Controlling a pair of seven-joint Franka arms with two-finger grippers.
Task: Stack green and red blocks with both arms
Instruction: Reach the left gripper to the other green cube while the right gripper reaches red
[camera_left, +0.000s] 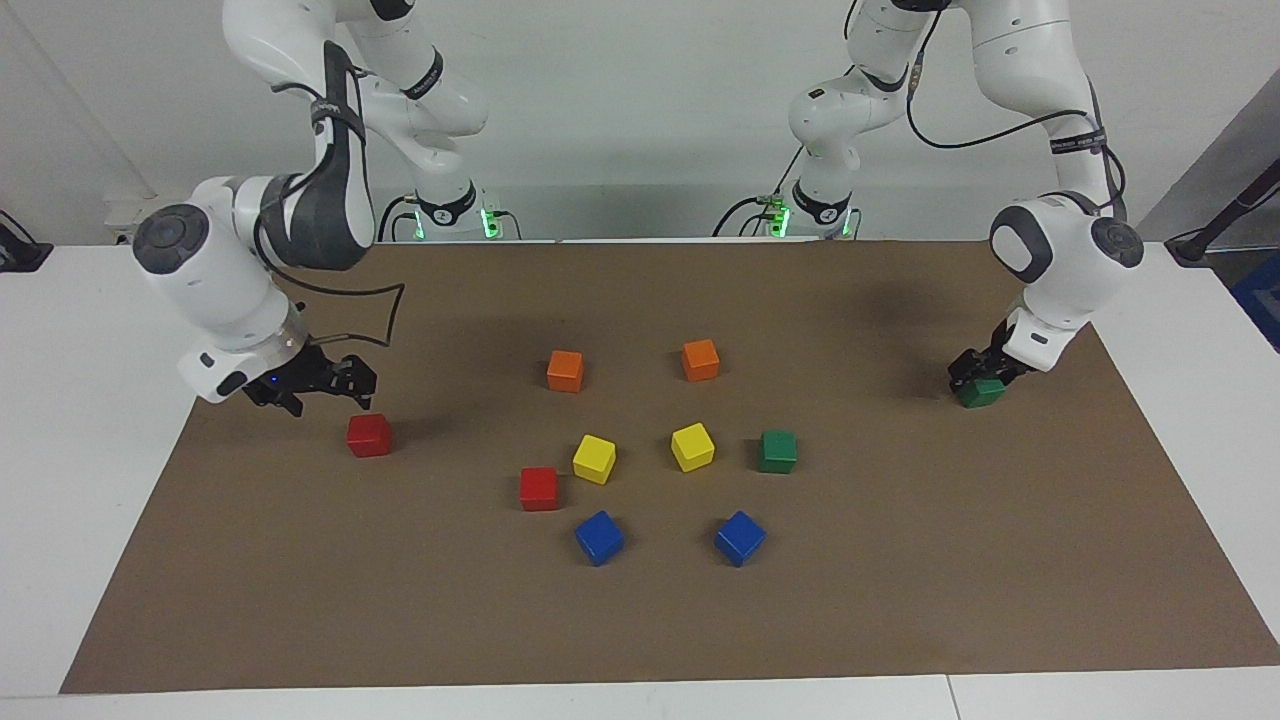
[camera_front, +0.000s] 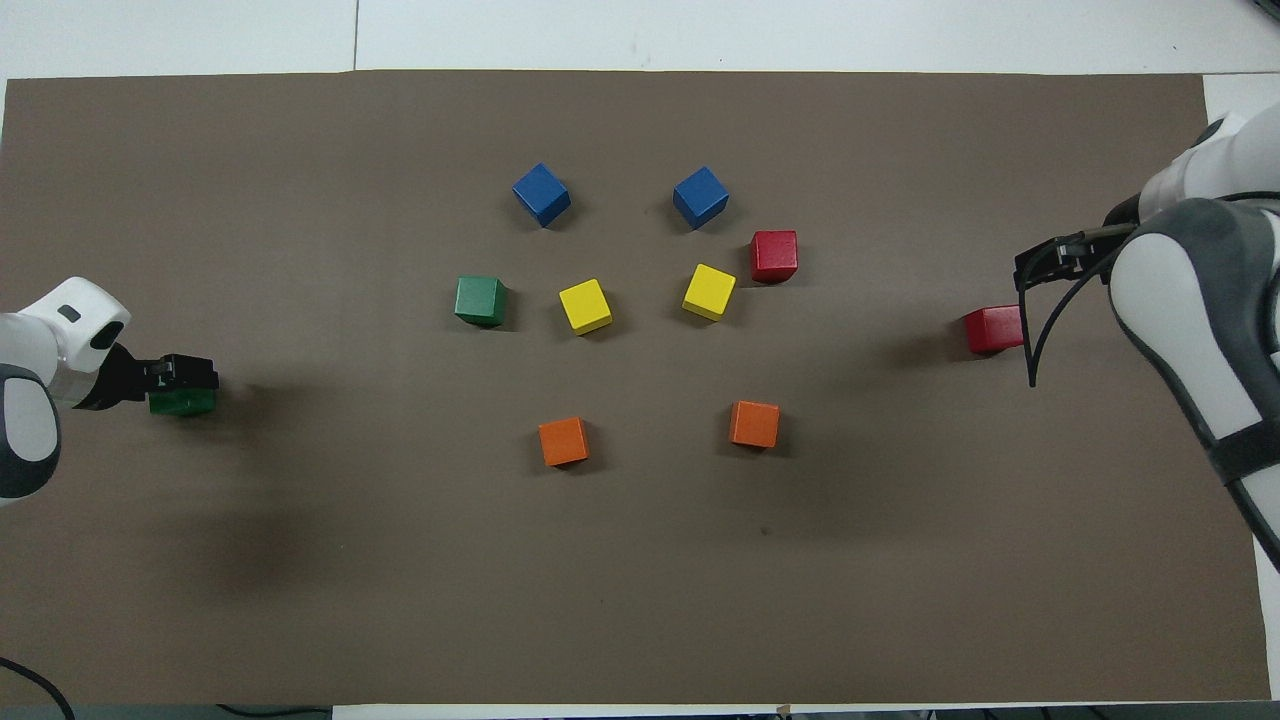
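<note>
One green block (camera_left: 981, 392) rests on the brown mat at the left arm's end, and it also shows in the overhead view (camera_front: 182, 403). My left gripper (camera_left: 980, 376) is down on it, with its jaws open. A second green block (camera_left: 777, 451) sits in the middle cluster. One red block (camera_left: 369, 435) lies at the right arm's end. My right gripper (camera_left: 328, 388) hangs open and empty well above the mat beside it, not touching it. A second red block (camera_left: 539, 488) sits in the middle cluster.
Two orange cubes (camera_left: 565, 370) (camera_left: 700, 360), two yellow cubes (camera_left: 594, 459) (camera_left: 692, 446) and two blue cubes (camera_left: 599, 537) (camera_left: 739, 537) form a ring in the mat's middle. The brown mat (camera_left: 900, 600) covers the white table.
</note>
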